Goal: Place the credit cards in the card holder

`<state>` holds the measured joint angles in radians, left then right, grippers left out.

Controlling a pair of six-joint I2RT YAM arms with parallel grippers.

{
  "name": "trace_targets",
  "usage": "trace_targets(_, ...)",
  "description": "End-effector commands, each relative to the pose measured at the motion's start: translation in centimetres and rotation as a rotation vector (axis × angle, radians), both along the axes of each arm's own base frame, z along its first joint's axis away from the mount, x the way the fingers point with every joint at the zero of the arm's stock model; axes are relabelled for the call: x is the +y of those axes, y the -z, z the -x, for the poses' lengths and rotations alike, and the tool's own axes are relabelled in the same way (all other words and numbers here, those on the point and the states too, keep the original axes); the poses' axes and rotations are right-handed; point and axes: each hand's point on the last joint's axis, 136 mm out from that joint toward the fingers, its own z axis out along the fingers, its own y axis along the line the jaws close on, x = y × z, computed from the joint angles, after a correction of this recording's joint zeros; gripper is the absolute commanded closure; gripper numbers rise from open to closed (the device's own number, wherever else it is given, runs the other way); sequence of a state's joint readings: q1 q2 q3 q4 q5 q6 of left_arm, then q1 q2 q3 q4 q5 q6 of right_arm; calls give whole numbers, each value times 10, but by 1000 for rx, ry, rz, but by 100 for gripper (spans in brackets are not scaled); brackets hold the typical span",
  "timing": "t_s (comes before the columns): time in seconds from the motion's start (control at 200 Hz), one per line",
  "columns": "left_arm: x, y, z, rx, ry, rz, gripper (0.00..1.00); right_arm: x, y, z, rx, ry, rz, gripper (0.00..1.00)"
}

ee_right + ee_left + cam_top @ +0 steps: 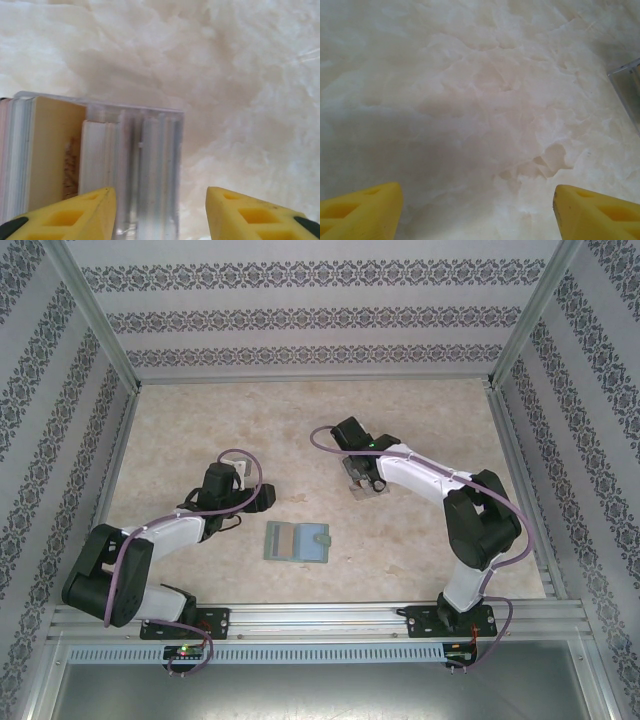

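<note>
Card holder [297, 542] lies open and flat on the table [200, 420], closest to the arm bases, its tab [323, 538] on the right side. It is nearer than both sets of fingers: just right of the left gripper [265, 497], and near and left of the right gripper [365, 483]. Tan and blue-grey bands cross its left half; cards or pocket lining, cannot tell. Farther out, the clear rack [150, 160] stands directly beneath the right fingers. The credit cards [20, 150] are in it, on edge, packed at its left end. From the right wrist view, a thin pale stack sits outermost, then a tan card [52, 145], then a whitish card [97, 150] in a slot just ahead of the left finger's tip. The slots between the two fingers look bare. The rack's right edge stops short of the right finger, with bare table showing between them. Left arm: folded low, elbow out to the left, forearm reaching right toward the holder. Left gripper [477, 197] has its yellow fingers [365, 210] spread wide over bare table, nothing between them. A clear-edged corner shows far right of those fingers; what it is, cannot tell. Right arm: upright from its base, bent at the elbow, forearm stretched left and away, wrist tipped down. Right gripper [160, 197] fingers [250, 215] are parted, straddling the rack's empty end, pinching nothing.
</note>
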<state>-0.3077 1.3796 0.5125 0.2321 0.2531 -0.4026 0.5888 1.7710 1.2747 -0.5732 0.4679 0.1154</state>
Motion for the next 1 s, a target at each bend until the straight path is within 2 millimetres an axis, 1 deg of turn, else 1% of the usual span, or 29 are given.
trace_targets(0.0, -3, -3, -4, -5, 10, -18, 20, -11, -8, -5, -36, 15, 75, 50)
trace_targets(0.07, -4, 0, -3, 11, 17, -14, 20, -6, -1, -3, -6, 1, 47, 50)
trace_targets(0.145, -3, 1, -4, 7, 11, -17, 21, 0, -1, 3, 33, -4, 8, 49)
trace_targets(0.235, -5, 3, -5, 17, 15, -13, 21, 11, -10, 10, 36, -34, -89, 44)
trace_targets(0.325, -5, 3, -5, 17, 17, -14, 21, 24, -23, 15, 71, -88, -260, 41)
trace_targets(0.395, -1, -1, -6, -8, 2, -29, 21, 24, -27, 16, 101, -98, -366, 41)
trace_targets(0.45, 0, -4, -6, -22, 0, -33, 21, 23, -23, 17, 127, -116, -408, 40)
trace_targets(0.535, 1, -7, -6, -37, -4, -32, 21, 17, -10, 17, 167, -125, -401, 39)
trace_targets(0.63, 9, -14, -5, -84, -43, -34, 21, 20, 4, 20, 205, -135, -411, 37)
trace_targets(0.684, 13, -18, -4, -108, -63, -42, 21, 21, 11, 19, 209, -135, -402, 37)
trace_targets(0.764, 20, -24, -1, -135, -83, -57, 21, 15, 21, 14, 218, -113, -357, 37)
trace_targets(0.884, 29, -31, 0, -175, -121, -76, 21, 5, 32, 13, 220, -81, -303, 37)
trace_targets(0.994, 29, -31, 2, -173, -122, -76, 21, -2, 37, 9, 213, -60, -263, 39)
